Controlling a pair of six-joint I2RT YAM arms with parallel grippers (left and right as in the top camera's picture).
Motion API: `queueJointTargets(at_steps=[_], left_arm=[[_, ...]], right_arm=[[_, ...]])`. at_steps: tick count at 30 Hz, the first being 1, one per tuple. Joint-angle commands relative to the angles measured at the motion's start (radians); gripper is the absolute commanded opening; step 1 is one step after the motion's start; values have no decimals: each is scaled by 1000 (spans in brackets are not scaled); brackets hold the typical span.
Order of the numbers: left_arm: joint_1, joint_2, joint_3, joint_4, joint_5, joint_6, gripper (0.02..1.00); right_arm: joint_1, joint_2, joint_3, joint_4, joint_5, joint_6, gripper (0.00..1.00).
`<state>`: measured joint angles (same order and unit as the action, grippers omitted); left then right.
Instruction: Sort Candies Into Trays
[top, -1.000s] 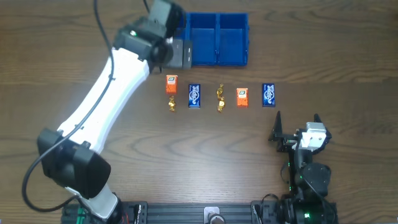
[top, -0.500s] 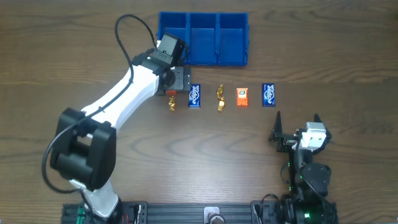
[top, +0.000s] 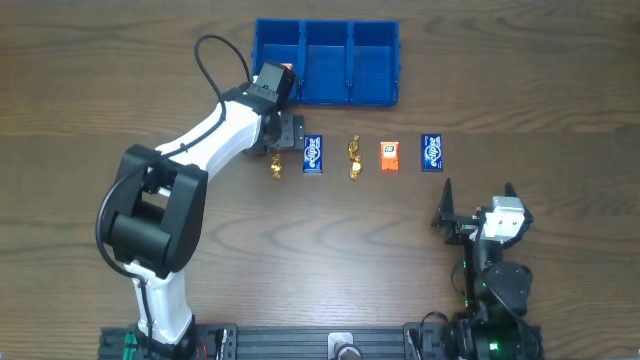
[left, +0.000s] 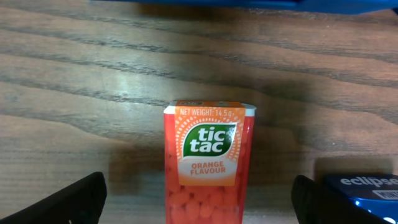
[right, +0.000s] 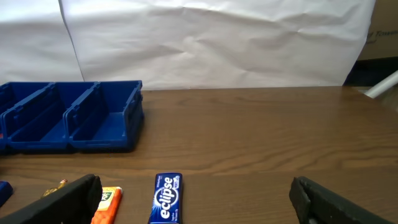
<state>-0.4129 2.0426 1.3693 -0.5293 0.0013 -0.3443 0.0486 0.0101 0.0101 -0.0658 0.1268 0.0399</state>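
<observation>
An orange candy box (left: 209, 155) lies flat on the wood table, and my left gripper (left: 208, 208) is open around it, one finger on each side. From above, the left gripper (top: 284, 132) covers that box at the left end of the candy row. The row also holds gold-wrapped candies (top: 277, 168) (top: 354, 160), two blue boxes (top: 313, 153) (top: 432, 152) and a second orange box (top: 389, 156). The blue three-compartment tray (top: 348, 62) stands behind the row; a bit of orange shows in its left compartment. My right gripper (top: 478, 195) rests open near its base, holding nothing.
In the right wrist view the tray (right: 134, 118) stands far off, with a blue box (right: 166, 198) and an orange box (right: 109, 199) nearer. A white sheet hangs behind the table. Bare wood shows in front of the row and to its right.
The left arm has drawn back from the tray's left compartment and come down over the left orange box. The right arm has kept still.
</observation>
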Motion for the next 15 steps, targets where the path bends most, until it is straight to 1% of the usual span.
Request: queueJointTargets(at_steps=[1,5,8,9,11,15], left_arm=[[15,19,12,9,11,-11,928],[16,38,14,11,15,-11,923],[16,41,16,16,15,-11,884],[16,41,16,18,15,-11,853],[15,41,16,18,15,-7,728],[11,41,16,18,14,-2,595]], right_arm=[[-4,-7,-2,-3,2,-14,1000],[-4,-7,-2,-3,2,-14,1000],[-4,-7,-2,-3,2,-14,1000],[-4,-7,-2,-3,2,-14,1000],[-4,-7,-2,-3,2,-14,1000],[-4,-7,-2,-3,2,-14,1000]])
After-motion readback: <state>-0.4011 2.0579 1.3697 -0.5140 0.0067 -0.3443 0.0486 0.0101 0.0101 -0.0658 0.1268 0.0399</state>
